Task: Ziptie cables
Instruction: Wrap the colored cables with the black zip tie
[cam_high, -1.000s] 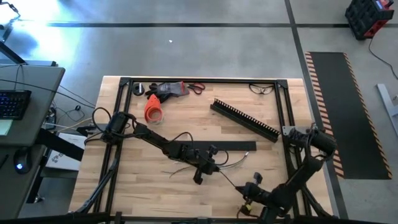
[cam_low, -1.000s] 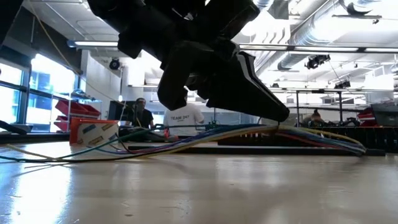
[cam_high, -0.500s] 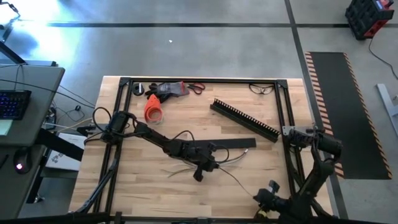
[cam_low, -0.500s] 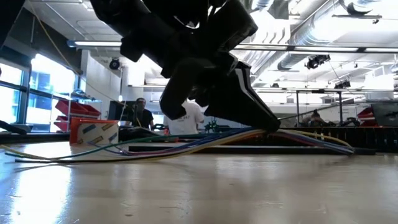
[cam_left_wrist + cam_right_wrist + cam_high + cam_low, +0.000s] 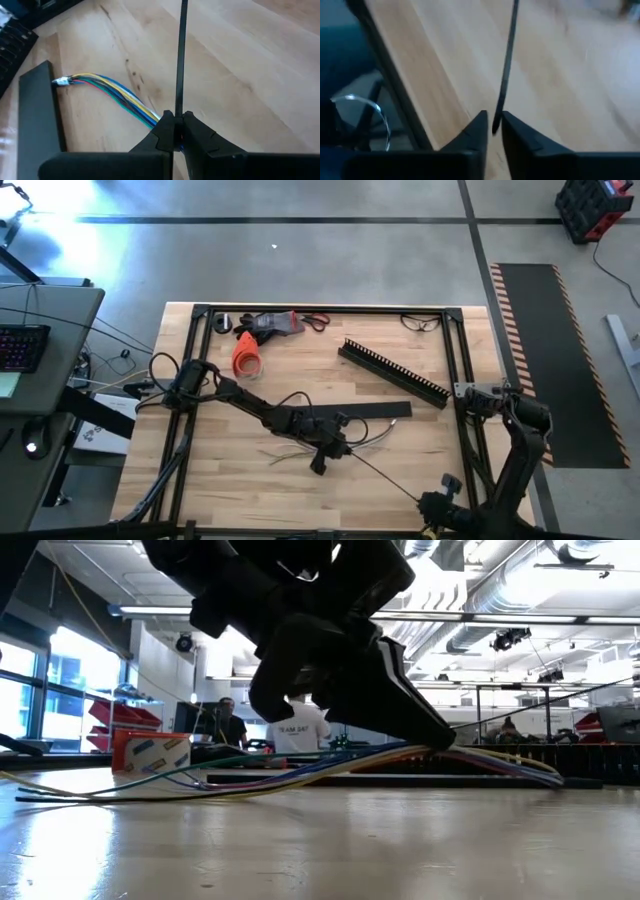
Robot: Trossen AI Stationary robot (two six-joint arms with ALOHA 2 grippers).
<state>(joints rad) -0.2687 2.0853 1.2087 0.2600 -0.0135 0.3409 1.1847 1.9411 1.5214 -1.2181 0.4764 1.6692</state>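
my left gripper [image 5: 435, 737]: dark and big in the foreground, coming down from above, tips pinched on the cables
cables [image 5: 300, 768]: a coloured bunch lying low along the table [image 5: 320, 840], lifted where I hold it
strap [image 5: 540, 707]: thin dark line rising rightward from my tips
behind: orange box [image 5: 150, 752], two people [image 5: 225, 723] at a bench

Both arms are dark, basically black, chunky jointed links with black cables looping off the left arm [image 5: 250, 402] near its base. The right arm [image 5: 510, 450] has a lighter grey bracket at its base, and each gripper ends in 2 matte black wedge-shaped fingers [image 5: 200, 137].
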